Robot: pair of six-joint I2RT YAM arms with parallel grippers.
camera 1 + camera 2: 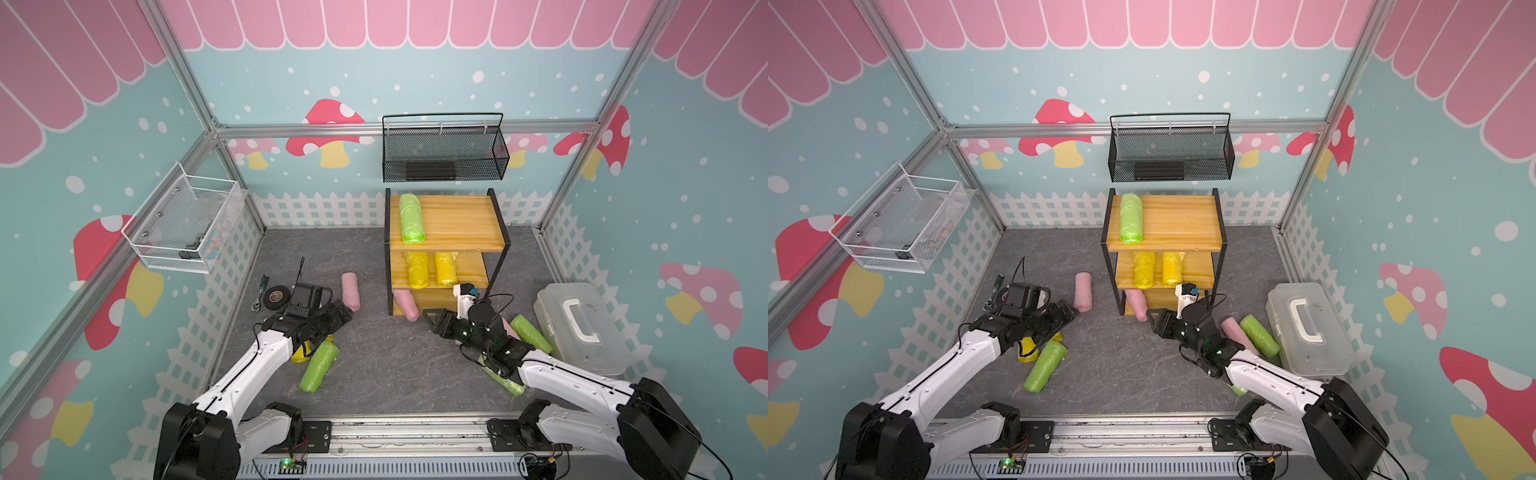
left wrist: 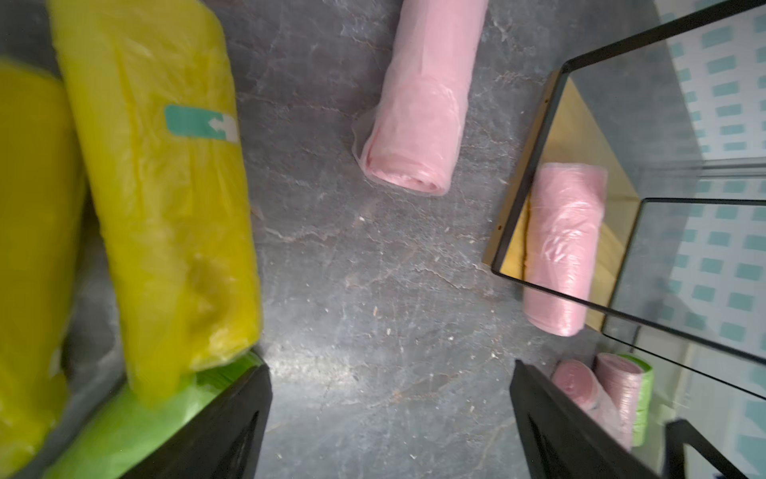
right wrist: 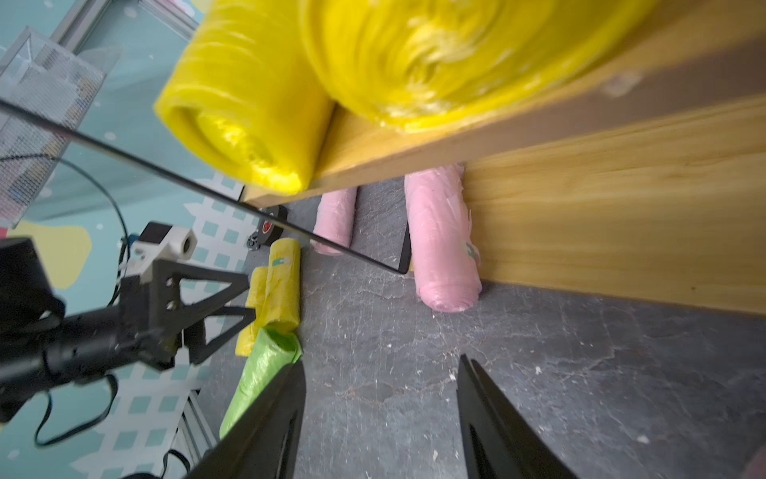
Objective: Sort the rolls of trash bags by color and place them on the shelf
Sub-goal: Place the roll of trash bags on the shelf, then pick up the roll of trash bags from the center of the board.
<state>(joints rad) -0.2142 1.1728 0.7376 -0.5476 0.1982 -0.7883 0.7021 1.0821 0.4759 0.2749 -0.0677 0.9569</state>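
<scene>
In both top views the shelf (image 1: 461,220) stands at the back, and its logic is easy to read: each color has its own board. One green roll (image 1: 410,218) lies on the top board, two yellow rolls (image 1: 417,269) lie on the middle board, and one pink roll (image 1: 405,305) lies on the bottom board, with its end sticking out past the front edge. A loose pink roll (image 1: 1083,291) lies on the floor (image 1: 395,365) just left of the shelf. The left claw (image 1: 343,313) points toward it, so I judge it is the next pick. The right claw (image 1: 430,318) hangs low just in front of the shelf. Farther from the shelf, a spare green roll (image 1: 318,368) waits under the left arm, and others lie beside the plastic box (image 1: 582,328). In the left wrist view the left claw (image 2: 389,414) is released, with only bare floor between its wide jaws. The loose pink roll (image 2: 418,124) has free floor around it, but the shelf's black frame is near. In the right wrist view the right claw (image 3: 381,419) is also released and empty. The middle board overhangs the bottom one, so headroom there looks small.
</scene>
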